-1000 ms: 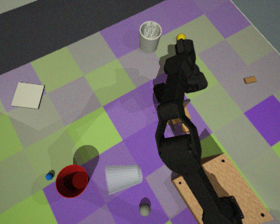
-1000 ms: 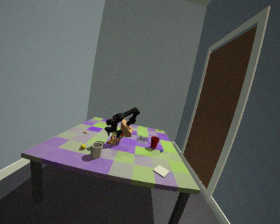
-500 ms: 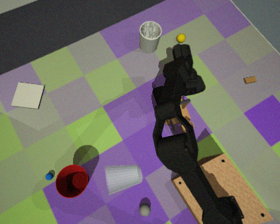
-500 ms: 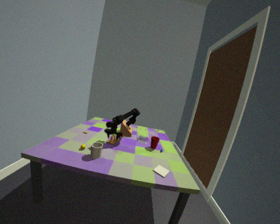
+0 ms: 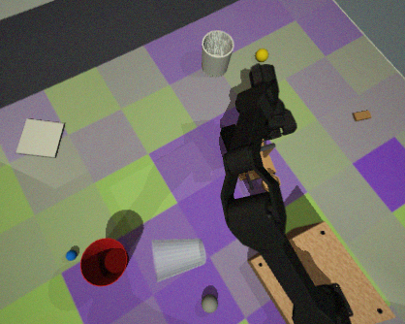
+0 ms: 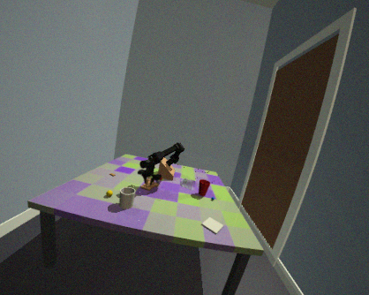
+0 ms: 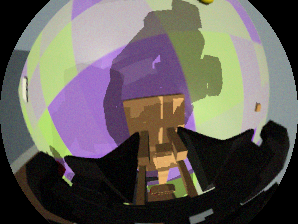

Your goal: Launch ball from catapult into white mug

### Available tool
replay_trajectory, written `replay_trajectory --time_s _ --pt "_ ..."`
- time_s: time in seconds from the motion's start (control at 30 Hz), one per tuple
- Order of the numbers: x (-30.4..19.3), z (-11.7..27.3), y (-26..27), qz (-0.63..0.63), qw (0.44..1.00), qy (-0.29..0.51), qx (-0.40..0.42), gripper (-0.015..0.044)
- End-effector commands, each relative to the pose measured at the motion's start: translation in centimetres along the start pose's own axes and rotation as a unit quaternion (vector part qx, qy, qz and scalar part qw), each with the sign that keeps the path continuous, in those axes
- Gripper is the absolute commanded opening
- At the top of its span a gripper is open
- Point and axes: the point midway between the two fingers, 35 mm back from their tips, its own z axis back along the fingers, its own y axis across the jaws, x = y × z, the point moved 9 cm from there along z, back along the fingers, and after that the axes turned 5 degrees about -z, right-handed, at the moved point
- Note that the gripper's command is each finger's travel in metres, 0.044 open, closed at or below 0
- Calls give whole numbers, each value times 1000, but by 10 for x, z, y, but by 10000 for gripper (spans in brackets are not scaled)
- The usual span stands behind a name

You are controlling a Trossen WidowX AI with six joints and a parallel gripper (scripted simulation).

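Observation:
The wooden catapult [image 5: 268, 166] [image 6: 150, 186] [image 7: 145, 114] stands on the table, partly hidden under the arm in the top view. My gripper [image 7: 158, 132] points down over it, with its fingertips against the outer sides of the two uprights, shut on the catapult. The white mug [image 5: 216, 62] [image 6: 127, 200] stands upright beyond it. A yellow ball [image 5: 262, 54] [image 6: 109, 193] lies beside the mug; its edge shows in the wrist view [image 7: 206, 1]. A blue ball [image 5: 71, 255] [image 6: 213, 199] and a grey ball [image 5: 209, 304] lie farther away. Whether the catapult's cup holds anything, I cannot tell.
A red cup [image 5: 95, 272] [image 6: 204, 187] stands upright near a clear cup [image 5: 178, 257] lying on its side. A pale square tile [image 5: 41, 138] [image 6: 213, 225] and a small wooden block [image 5: 361, 115] [image 7: 258, 107] lie apart. A large wooden piece [image 5: 343, 264] [image 6: 166, 170] is beneath the arm.

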Motion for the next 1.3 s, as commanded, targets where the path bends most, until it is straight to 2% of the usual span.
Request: replay_trajectory --time_s 0.0,0.07,0.1,0.2,0.23,0.47,1.27 --pt "0 0 0 0 1000 0 -2 125" --pt "0 0 0 0 1000 0 -2 111" --pt "0 3 0 0 1000 0 -2 85" --pt "1 39 0 0 1000 0 -1 6" --pt "0 47 0 0 1000 0 -1 0" --pt "1 47 0 -1 1000 1 -1 0" --pt "2 7 1 -2 1000 1 0 0"
